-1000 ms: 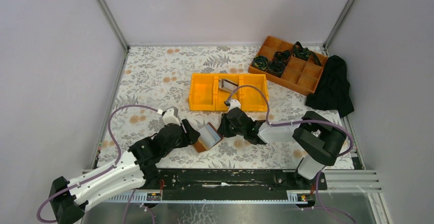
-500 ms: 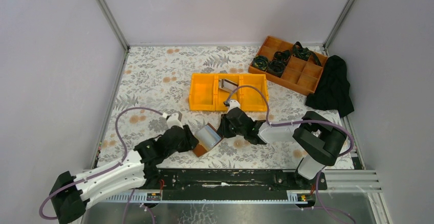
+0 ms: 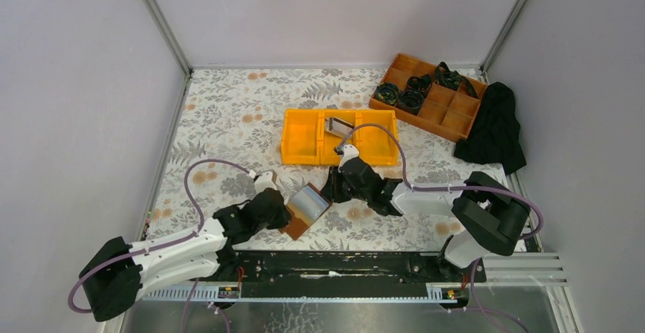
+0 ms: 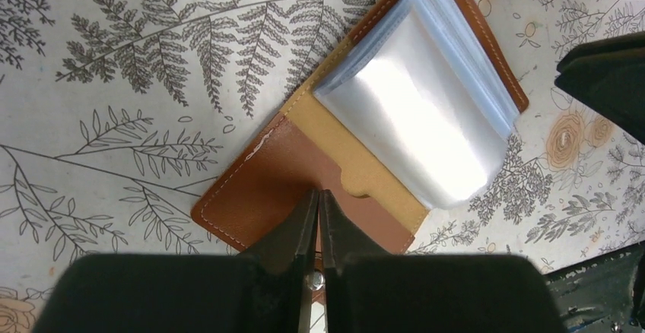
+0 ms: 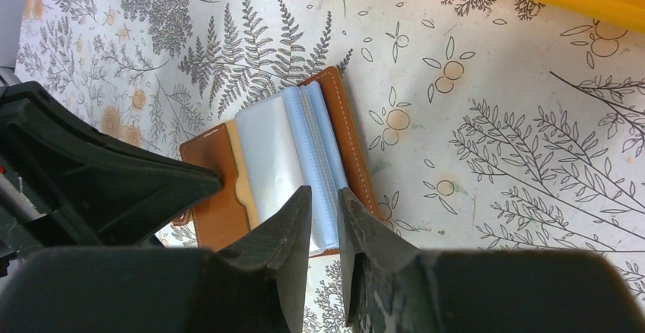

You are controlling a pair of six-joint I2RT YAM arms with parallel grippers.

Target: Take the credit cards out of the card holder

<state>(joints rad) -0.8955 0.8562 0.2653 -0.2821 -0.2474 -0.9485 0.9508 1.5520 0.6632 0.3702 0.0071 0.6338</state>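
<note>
The left gripper [image 4: 319, 195], fingers pressed together, rests on the brown flap [image 4: 262, 188] of the open holder [image 3: 304, 206] while the right gripper [image 5: 323, 196], narrowly parted, straddles its clear sleeves [image 5: 281, 154], where glare hides the cards: likely thin, stiff, slick, best pinched by an exposed edge.

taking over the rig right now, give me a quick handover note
left gripper: shut, tips on the brown flap of the card holder; pinching or pressing, unclear.
right gripper: narrowly open at the edge of the clear sleeves; no card seen between its fingers.
The card holder lies open between the arms. One credit card appears to lie in the middle compartment of the yellow bin.
Done: seemingly one card out.
Left: empty the sleeves; glare hides what they hold.
</note>
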